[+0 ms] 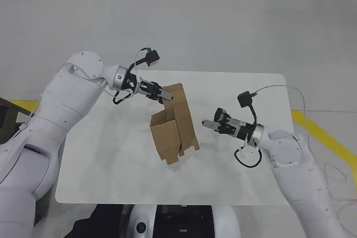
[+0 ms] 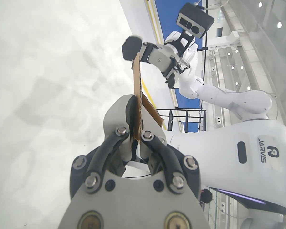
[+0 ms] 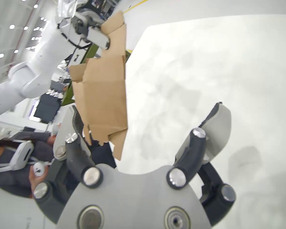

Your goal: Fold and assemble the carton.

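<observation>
The white surface (image 1: 107, 172) lies nearest, and over its middle is the carton (image 1: 174, 125), a brown cardboard box only partly opened out, with skewed walls and loose flaps at the end closest to the robot. Whether that near end rests on the surface or hangs just above it cannot be told. Just beside the carton, about halfway along its right side, is the right hand (image 1: 207, 124), pointing at the cardboard. Its fingers (image 3: 215, 120) are spread wide apart with nothing between them; one finger is close by the carton's wall, though contact cannot be made out. At the carton's far end is the left hand (image 1: 164, 93), coming in from the carton's left. Its two fingers are pressed together on the thin edge of a flap, so that the corrugated edge runs out from between the pads (image 2: 131, 110). Beyond the carton's far end the surface stops, and past it is pale floor (image 1: 226, 35), with a yellow line (image 1: 321, 134) off to the carton's right.
</observation>
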{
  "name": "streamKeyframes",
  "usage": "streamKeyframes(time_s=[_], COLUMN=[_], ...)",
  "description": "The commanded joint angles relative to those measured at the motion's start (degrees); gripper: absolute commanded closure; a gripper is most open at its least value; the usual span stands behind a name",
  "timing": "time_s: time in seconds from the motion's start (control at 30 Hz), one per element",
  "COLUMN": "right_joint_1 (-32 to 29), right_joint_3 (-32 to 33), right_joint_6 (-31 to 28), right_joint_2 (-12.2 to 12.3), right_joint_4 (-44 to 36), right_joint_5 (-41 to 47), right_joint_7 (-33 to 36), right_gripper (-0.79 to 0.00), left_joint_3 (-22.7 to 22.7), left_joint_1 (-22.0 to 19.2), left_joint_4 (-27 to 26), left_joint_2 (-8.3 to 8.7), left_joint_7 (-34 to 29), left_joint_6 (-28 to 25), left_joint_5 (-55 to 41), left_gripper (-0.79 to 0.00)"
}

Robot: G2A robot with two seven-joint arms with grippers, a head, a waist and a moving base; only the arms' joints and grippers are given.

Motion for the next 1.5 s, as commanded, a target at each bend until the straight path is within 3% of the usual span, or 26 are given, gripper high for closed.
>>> streamKeyframes(time_s=[0.0,0.2,0.83,1.03,1.3,1.47], right_joint_1=[0.5,3.0,2.9,5.1,10.9,13.9], right_joint_3=[-0.7,-0.6,-0.6,-2.0,-6.4,-9.8], right_joint_6=[-0.2,-1.4,-1.3,-2.4,-5.6,-4.6], right_joint_2=[0.0,-0.1,-0.1,0.0,-0.6,-1.0], right_joint_4=[0.6,5.9,5.8,7.9,16.4,18.4], right_joint_5=[2.4,10.2,10.4,18.3,31.0,34.0], right_joint_7=[1.5,2.8,2.7,10.4,23.0,25.3], right_gripper=[-0.785,-0.785,-0.785,-0.785,-0.785,-0.785], left_joint_3=[0.1,0.1,0.1,-0.5,1.3,2.7], left_joint_1=[-0.1,-0.1,0.6,1.5,0.4,-0.5], left_joint_4=[0.1,0.1,-0.8,-2.7,-1.8,-1.3], left_joint_2=[-0.23,-0.23,-0.23,-0.56,-2.95,-4.34], left_joint_7=[-0.2,-0.2,1.4,0.6,-0.9,-1.9], left_joint_6=[0.2,0.2,0.6,1.3,0.9,1.8], left_joint_5=[-0.5,-0.5,0.2,-0.3,-3.3,-5.7], left_gripper=[0.0,0.0,0.0,0.0,0.0,0.0])
